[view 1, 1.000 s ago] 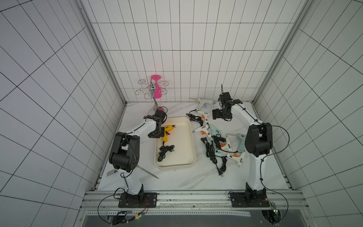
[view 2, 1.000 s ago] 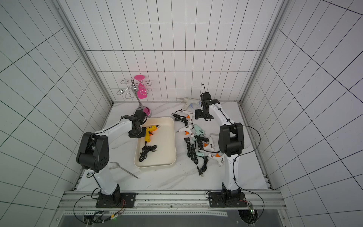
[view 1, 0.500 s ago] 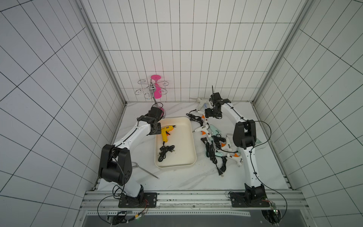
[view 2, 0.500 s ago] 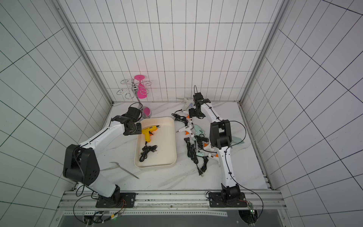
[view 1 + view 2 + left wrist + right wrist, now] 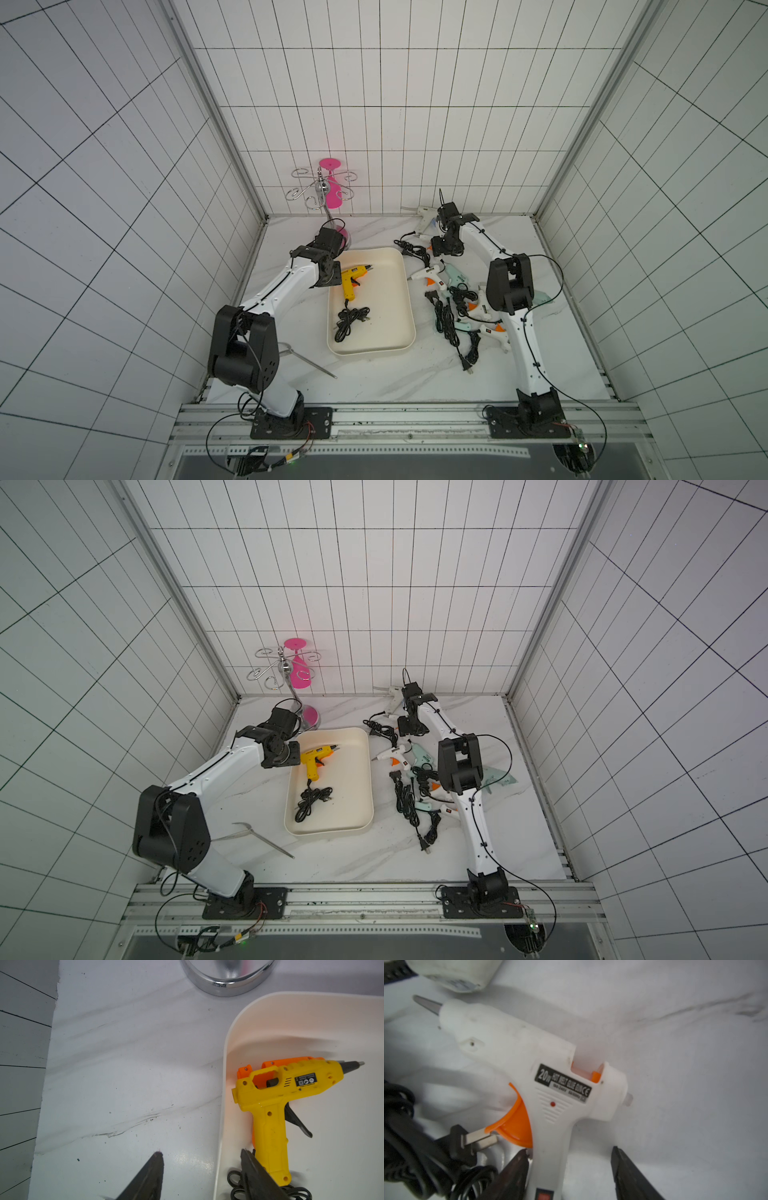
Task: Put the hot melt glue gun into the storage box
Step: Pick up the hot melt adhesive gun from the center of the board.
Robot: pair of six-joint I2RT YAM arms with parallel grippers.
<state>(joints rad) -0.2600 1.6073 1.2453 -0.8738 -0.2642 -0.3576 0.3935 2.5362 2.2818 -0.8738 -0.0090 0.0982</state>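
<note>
Storage box (image 5: 409, 303) lies flat on the desk (image 5: 374, 382), between the two arms, in both top views. Contents: one yellow glue gun (image 5: 352, 279) and its black cord (image 5: 349, 324). The yellow glue gun lies on its side at the far end of the box floor, beside the wall nearest the left arm, nozzle pointing toward the right arm's side. The cord lies bundled just below the handle, near the left wall of the box.

Left claw (image 5: 201, 1152) stands wide and holds nothing. In the left wrist view, one finger (image 5: 151, 1172) is over the desk outside the box and the other is over the cord inside it, so the box wall passes between them.

Right claw (image 5: 570, 1149) is at the far side of the desk, outside the box. It stands partly open around the handle of a white glue gun (image 5: 529, 1076), which lies on its side on the desk. One finger (image 5: 517, 1167) touches the handle just below the orange trigger (image 5: 512, 1124); the other finger is apart from it. A black plug (image 5: 467, 1142) lies beside the trigger.

More glue guns (image 5: 453, 299) with black cords lie on the desk between the box and the right arm.
</note>
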